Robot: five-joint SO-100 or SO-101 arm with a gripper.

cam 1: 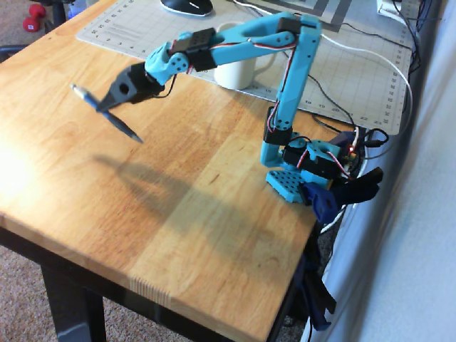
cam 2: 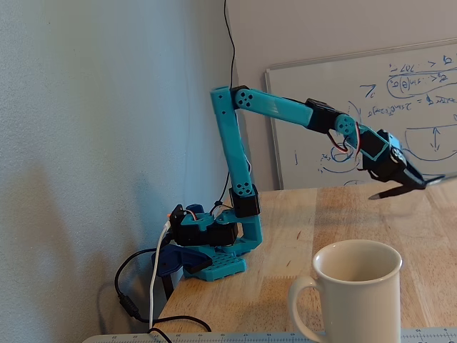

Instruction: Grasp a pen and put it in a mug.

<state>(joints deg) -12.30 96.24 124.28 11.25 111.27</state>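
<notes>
The dark blue pen (cam 1: 121, 126) hangs in the air above the wooden table, tilted, its silver end at the upper left and its dark tip at the lower right in the overhead view. My black gripper (cam 1: 107, 105) is shut on its middle. The fixed view shows the gripper (cam 2: 416, 184) raised well above the tabletop, with the pen (cam 2: 389, 191) sticking out left and right of it. The cream-white mug (cam 1: 235, 65) stands on the cutting mat behind the arm, partly covered by the forearm. It fills the foreground of the fixed view, mug (cam 2: 355, 294) upright with its handle to the left.
A grey cutting mat (cam 1: 356, 71) covers the table's far side, with a computer mouse (cam 1: 187, 6) and cables on it. The arm's blue base (cam 1: 299, 174) is clamped at the table's right edge. A whiteboard (cam 2: 335, 114) leans against the wall behind.
</notes>
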